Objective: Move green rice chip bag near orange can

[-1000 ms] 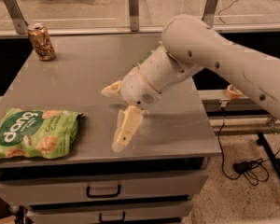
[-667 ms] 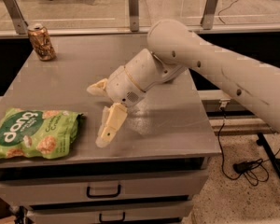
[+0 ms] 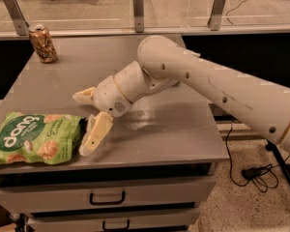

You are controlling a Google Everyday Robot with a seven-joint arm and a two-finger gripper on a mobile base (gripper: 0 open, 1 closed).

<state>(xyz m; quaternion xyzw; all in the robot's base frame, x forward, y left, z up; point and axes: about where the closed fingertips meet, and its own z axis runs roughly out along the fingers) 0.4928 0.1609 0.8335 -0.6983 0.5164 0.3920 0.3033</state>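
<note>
1. Nearest the front edge: green rice chip bag (image 3: 36, 138), flat and label-up on the near-left corner of the table (image 3: 183, 129), its left end close to the table's side. Not lifted, not gripped.
2. Just right of the bag: claw (image 3: 80, 124), spread wide and holding nothing, lower tip down by the bag's right edge, upper tip higher and further back. Touching the bag or merely beside it: cannot tell.
3. Step in hand, as a judgement: the approach for the grasp. Nothing carried so far, hence hardly any of the task done.
4. Next move, probably: ease left to bring the bag's right edge between the two tips, then close gently. Puffy, slippery-looking packet, so apt to slide towards the left edge or buckle instead of being caught. Better to pinch the seam or a fold than the full belly.
5. Behind the claw: arm (image 3: 208, 81), reaching in from the right across the middle of the table, wrist angled down towards the bag.
6. Farthest back: orange can (image 3: 43, 43), upright at the far-left corner, well apart from the bag. After a firm grip, a carry straight back along the left side, then a set-down short of the can. Care needed there not to knock over so light a thing.
</note>
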